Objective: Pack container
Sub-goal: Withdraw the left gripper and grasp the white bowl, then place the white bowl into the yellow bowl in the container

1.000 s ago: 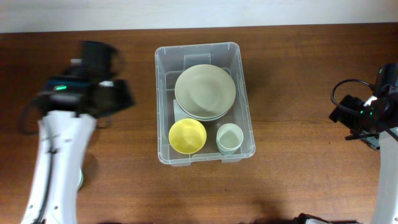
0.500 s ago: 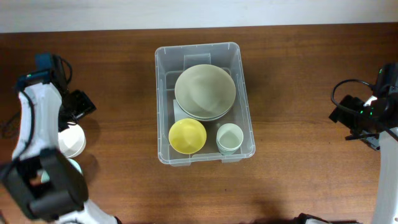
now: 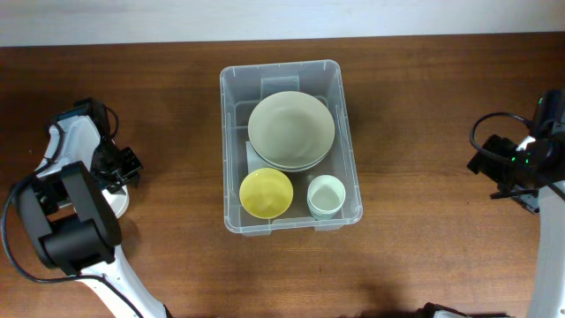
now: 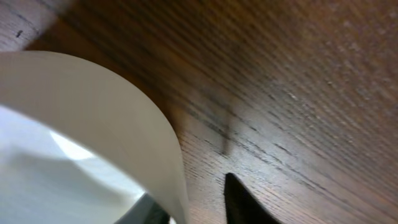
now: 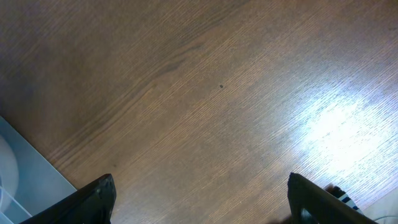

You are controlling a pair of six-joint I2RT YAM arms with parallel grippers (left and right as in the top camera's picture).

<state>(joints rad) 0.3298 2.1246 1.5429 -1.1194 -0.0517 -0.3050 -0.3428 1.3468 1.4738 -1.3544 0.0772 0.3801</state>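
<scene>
Clear plastic container [image 3: 223, 132]: probably light, stiff, slick; best taken by the rim. Left gripper [image 3: 122, 170] by white cup [image 4: 93, 124], grip unclear; right gripper [image 5: 214, 202] spread wide.

The setting is a robot test station. A wooden worktop [image 3: 424, 106] runs against a plain pale wall [image 3: 282, 18]. A left arm [image 3: 75, 225] and a right arm [image 3: 554, 247], both white and black, the latter with an exposed black cable [image 3: 474, 134], flank a clear plastic container [image 3: 231, 124] holding stacked plates [image 3: 291, 131].
</scene>
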